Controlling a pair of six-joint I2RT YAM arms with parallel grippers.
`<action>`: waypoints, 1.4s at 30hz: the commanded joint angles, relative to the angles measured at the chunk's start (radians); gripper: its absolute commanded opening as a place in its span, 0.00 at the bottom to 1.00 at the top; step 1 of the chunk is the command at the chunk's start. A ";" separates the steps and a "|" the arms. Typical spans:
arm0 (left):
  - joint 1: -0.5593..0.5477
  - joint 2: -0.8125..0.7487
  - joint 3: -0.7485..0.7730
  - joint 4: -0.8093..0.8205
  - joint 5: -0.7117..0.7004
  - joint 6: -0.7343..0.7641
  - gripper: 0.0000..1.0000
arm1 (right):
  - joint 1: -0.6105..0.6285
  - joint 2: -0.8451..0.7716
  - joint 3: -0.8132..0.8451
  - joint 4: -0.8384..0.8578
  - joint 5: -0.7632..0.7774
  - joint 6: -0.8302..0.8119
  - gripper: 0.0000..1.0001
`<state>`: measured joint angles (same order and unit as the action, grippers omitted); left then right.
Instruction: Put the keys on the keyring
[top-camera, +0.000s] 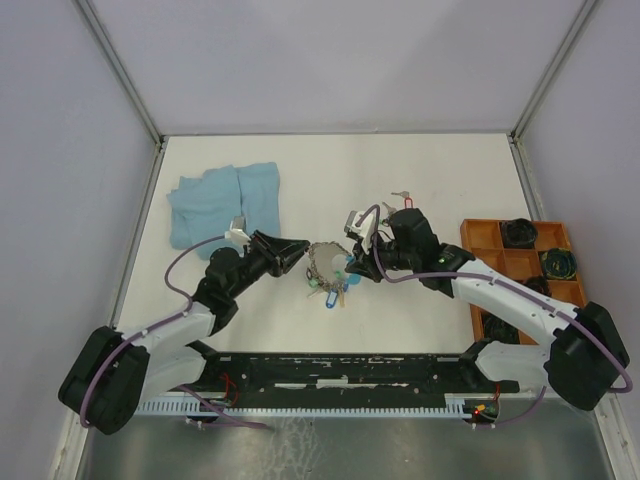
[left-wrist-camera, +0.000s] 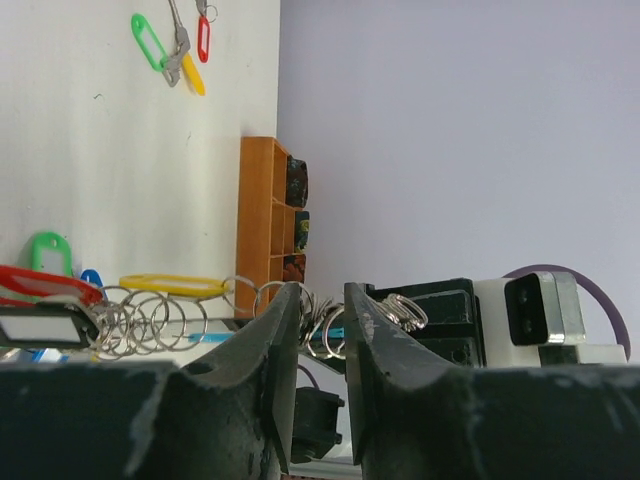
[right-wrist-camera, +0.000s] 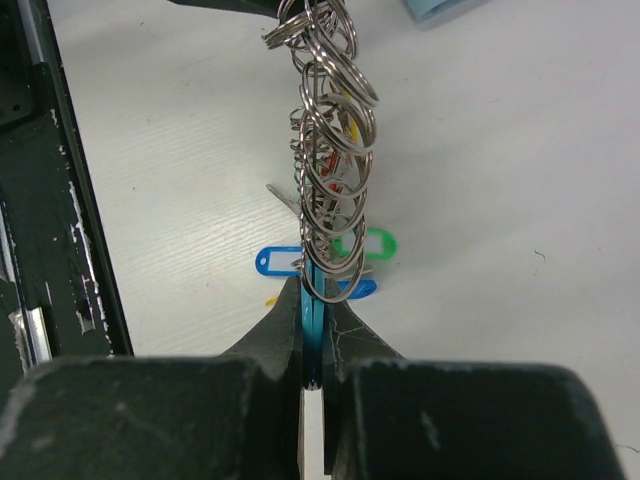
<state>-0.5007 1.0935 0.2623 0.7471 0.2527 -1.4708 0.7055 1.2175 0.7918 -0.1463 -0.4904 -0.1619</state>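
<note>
Top external view: the left gripper (top-camera: 298, 250) holds its jaws narrowly apart at the keyring (top-camera: 325, 265) with rings in the gap, but I cannot tell whether they bite. The keyring, a floppy chain of thin steel split rings with tagged keys hanging, looks light and slippery. The right gripper (top-camera: 358, 268) is pressed together on its thin teal end piece. The loose keys (top-camera: 402, 199) lie just beyond on the table (top-camera: 450, 180). They look light and stiff, and are probably best pinched by the flat plastic tag.
</note>
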 joint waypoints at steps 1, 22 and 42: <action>-0.001 -0.086 -0.026 -0.027 -0.054 0.008 0.31 | 0.007 -0.054 -0.007 0.082 0.038 -0.008 0.01; -0.002 -0.078 0.004 -0.036 0.019 0.065 0.26 | 0.008 -0.057 -0.014 0.102 0.026 0.010 0.01; -0.007 -0.110 0.070 -0.152 0.002 0.219 0.03 | 0.007 -0.065 -0.058 0.112 0.080 0.013 0.03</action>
<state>-0.5037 1.0271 0.2657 0.6384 0.2661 -1.3716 0.7071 1.1919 0.7475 -0.1089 -0.4427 -0.1543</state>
